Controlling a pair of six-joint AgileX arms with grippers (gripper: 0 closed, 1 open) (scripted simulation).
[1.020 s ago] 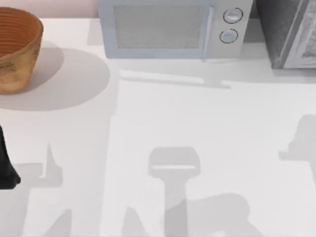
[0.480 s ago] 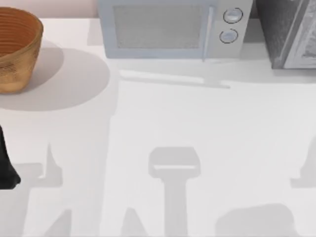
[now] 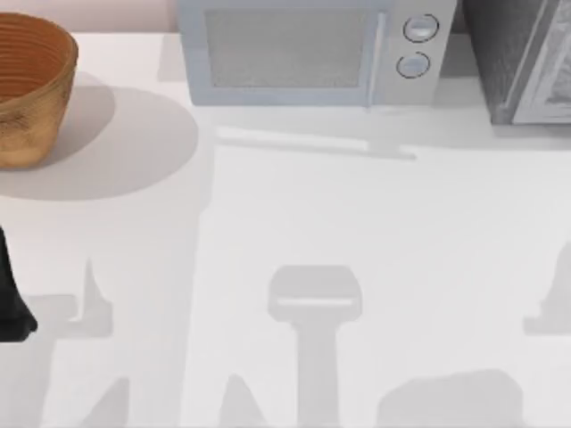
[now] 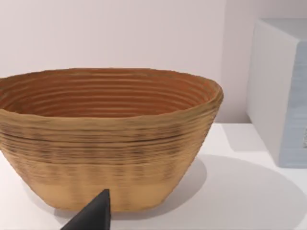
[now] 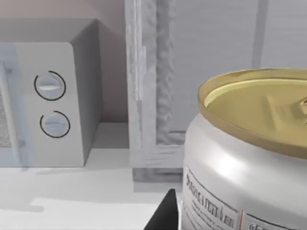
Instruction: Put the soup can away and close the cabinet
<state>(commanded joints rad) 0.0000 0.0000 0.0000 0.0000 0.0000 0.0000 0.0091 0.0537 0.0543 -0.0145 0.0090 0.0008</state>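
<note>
Top view: my left arm point(image 3: 13, 299) is parked at the table's left edge; the cabinet point(image 3: 517, 62) is cut off at the frame's right.

Left wrist view: one fingertip point(image 4: 93, 215) near the basket point(image 4: 110, 139); jaw state I cannot tell.

Right wrist view: the soup can point(image 5: 244, 158) sits close against my right gripper's finger point(image 5: 163, 213), prob. grasped, w/ the cabinet door frame ahead. Risk: the can hits the frame. The cabinet opening is hidden.

Quick headcount: one soup can point(image 5: 249, 158), gold lid and white label, seen up close from the right wrist. One cabinet point(image 3: 517, 58), dark speckled with a lighter framed door, at the table's far right. One microwave point(image 3: 308, 53) next to it, and it's got two round knobs point(image 3: 421, 28), one above the other. One woven basket point(image 3: 31, 89) at the far left. One white table point(image 3: 357, 223) under all of it. Nothing else to count.
</note>
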